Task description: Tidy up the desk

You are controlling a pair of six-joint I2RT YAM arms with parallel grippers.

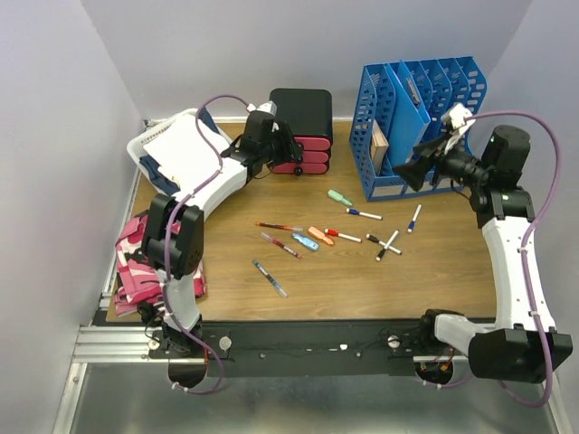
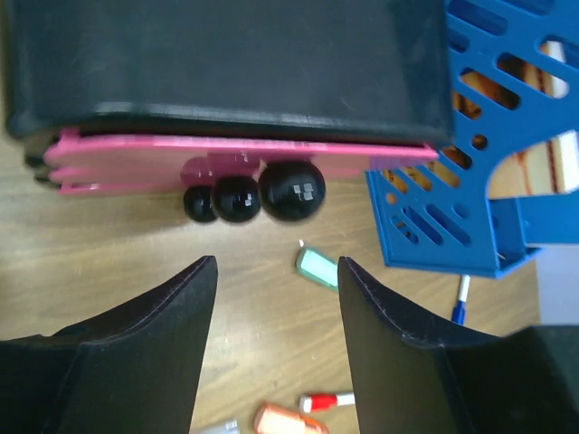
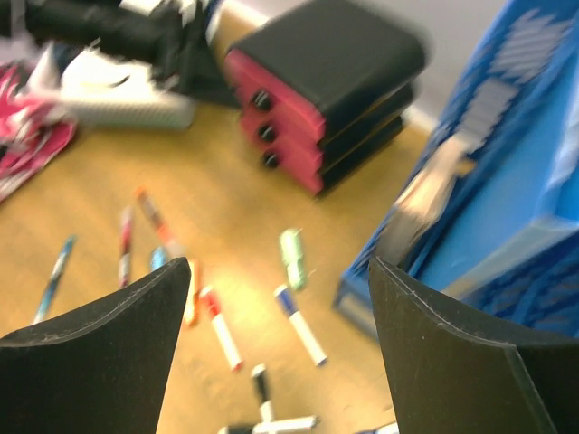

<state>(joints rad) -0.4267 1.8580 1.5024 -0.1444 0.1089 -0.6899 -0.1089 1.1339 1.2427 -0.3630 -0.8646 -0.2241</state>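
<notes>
left hand partly open, empty, facing drawer unit | right hand open, empty, well right of drawer unit | risk: left hand shoves it, missing knobs

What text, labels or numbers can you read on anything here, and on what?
No text can be read in any view.
Scattered markers and pens: print too small.
White paper sheets: too small to tell.
Black drawer unit with red drawers: no label shows.
Blue plastic file rack: none seen; right wrist view blurred.
</notes>
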